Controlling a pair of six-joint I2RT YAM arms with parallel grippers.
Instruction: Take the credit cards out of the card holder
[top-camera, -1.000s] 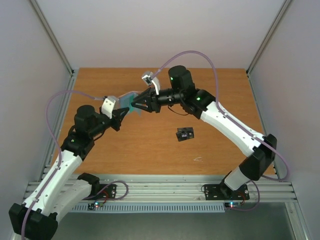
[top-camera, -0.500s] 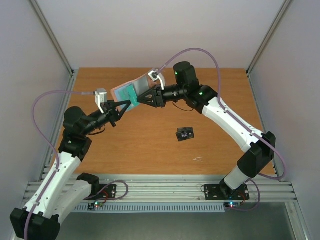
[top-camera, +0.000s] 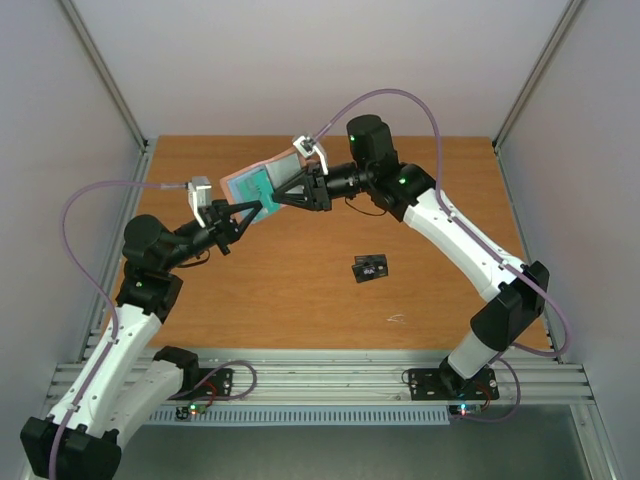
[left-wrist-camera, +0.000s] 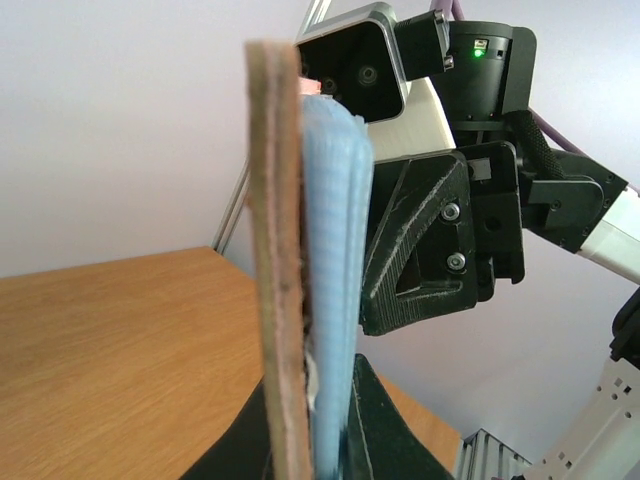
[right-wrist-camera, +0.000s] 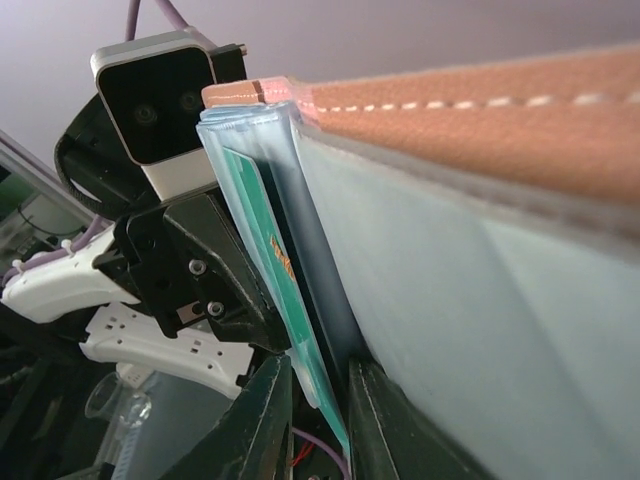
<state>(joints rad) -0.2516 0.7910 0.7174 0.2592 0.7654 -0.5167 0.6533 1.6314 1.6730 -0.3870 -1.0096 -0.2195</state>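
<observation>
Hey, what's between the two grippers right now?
The card holder, held off the table. The left gripper grips one edge, and the right gripper straddles the green card in it. The top view shows it best.

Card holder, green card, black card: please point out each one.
card holder (left-wrist-camera: 335, 280), left wrist view, blue inner side.
green card (right-wrist-camera: 262, 235), right wrist view, exposed face.
black card (top-camera: 370, 267), top view, its middle.
</observation>
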